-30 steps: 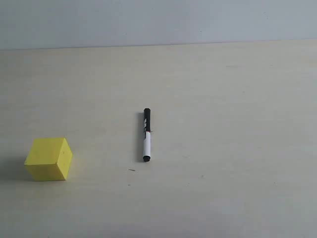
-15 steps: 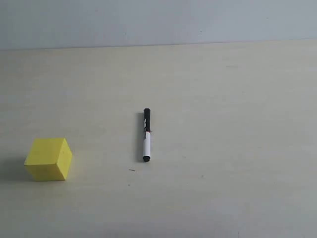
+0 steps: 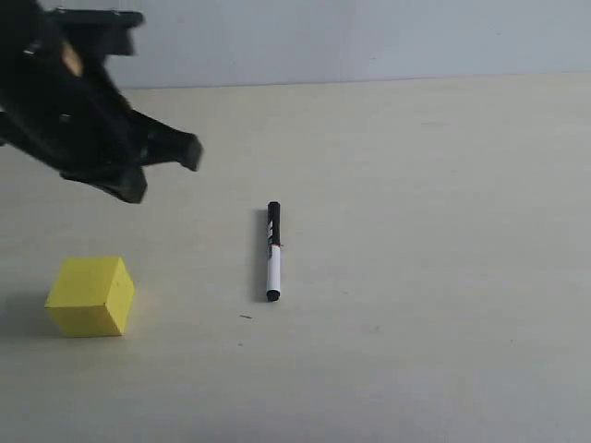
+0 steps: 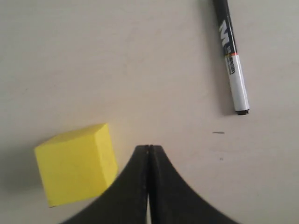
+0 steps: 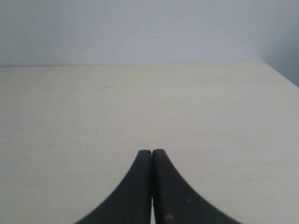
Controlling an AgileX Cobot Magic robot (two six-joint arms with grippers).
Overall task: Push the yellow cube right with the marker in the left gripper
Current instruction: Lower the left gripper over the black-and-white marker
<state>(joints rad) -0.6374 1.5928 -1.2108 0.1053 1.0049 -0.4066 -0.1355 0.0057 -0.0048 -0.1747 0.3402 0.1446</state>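
Marker lies loose on the worktop, off to the right of the left gripper, which has just swung into the exterior view above the yellow cube with its jaws closed on nothing, so it must be picked up before any push.

One marker, one cube — seemingly two hands
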